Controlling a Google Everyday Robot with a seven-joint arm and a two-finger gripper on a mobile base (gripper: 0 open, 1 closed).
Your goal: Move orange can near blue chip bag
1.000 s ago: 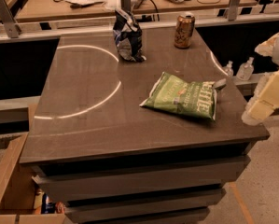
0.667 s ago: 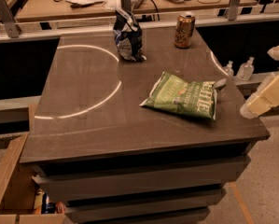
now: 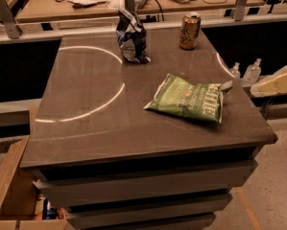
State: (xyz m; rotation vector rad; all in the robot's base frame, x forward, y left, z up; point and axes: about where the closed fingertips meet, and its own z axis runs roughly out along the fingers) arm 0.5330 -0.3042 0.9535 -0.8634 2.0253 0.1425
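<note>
The orange can (image 3: 189,31) stands upright at the far right of the dark tabletop (image 3: 90,123), near its back edge. The blue chip bag (image 3: 131,36) stands crumpled at the back middle, roughly a can's height or more to the left of the can. My gripper (image 3: 277,82) shows only as a cream-coloured piece at the right edge of the camera view, beyond the table's right side and level with the green bag. It is well in front of the can, touches nothing and holds nothing that I can see.
A flat green chip bag (image 3: 188,98) lies on the table's right half, between my gripper and the table's middle. Two small clear bottles (image 3: 251,72) stand beyond the right edge. A cluttered bench (image 3: 47,6) runs behind. An open cardboard box (image 3: 11,190) sits at the lower left.
The cream arm piece at the right has drawn back toward the frame's right edge and risen slightly; its upper part has nearly left the view. The can and both bags have not moved.
</note>
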